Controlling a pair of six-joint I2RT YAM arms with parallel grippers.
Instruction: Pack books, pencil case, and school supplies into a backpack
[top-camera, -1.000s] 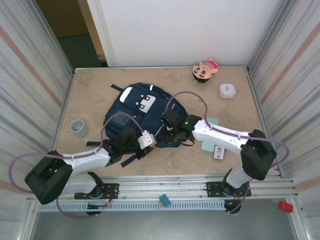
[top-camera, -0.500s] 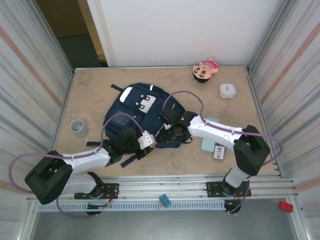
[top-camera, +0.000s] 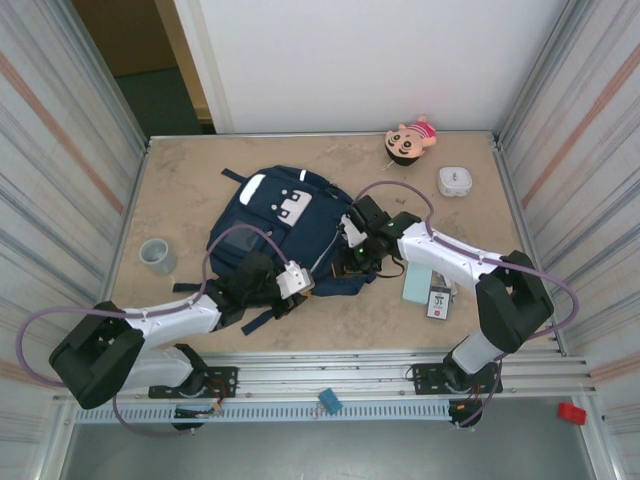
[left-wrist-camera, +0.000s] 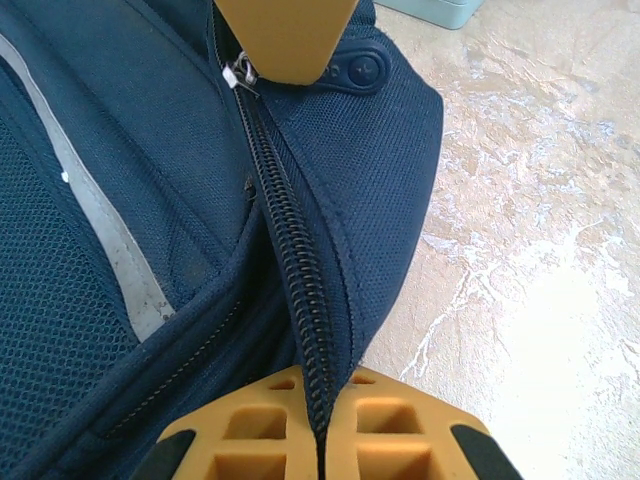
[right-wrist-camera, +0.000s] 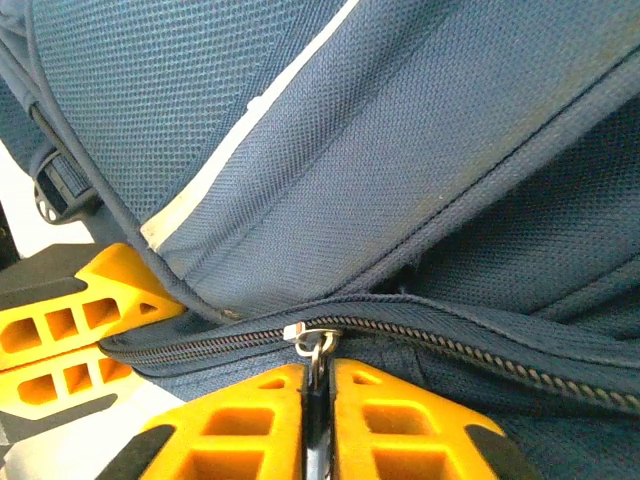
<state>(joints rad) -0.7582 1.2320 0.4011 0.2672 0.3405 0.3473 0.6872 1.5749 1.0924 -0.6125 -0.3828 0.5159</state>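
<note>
While left gripper (left-wrist-camera: 318, 425) pinches backpack (left-wrist-camera: 120, 150) seam, jaws pressed together, to anchor fabric, right gripper (right-wrist-camera: 318, 410) nips zipper pull (right-wrist-camera: 314, 345), jaws nearly together, likely to drag it open.

1. Soft, even light is falling from above; only faint shadows are lying on the table (top-camera: 180, 190).
2. Glare is bleaching the table's surface in the left wrist view.
3. The backpack (right-wrist-camera: 400, 150) weave is showing crisp up close.
</note>
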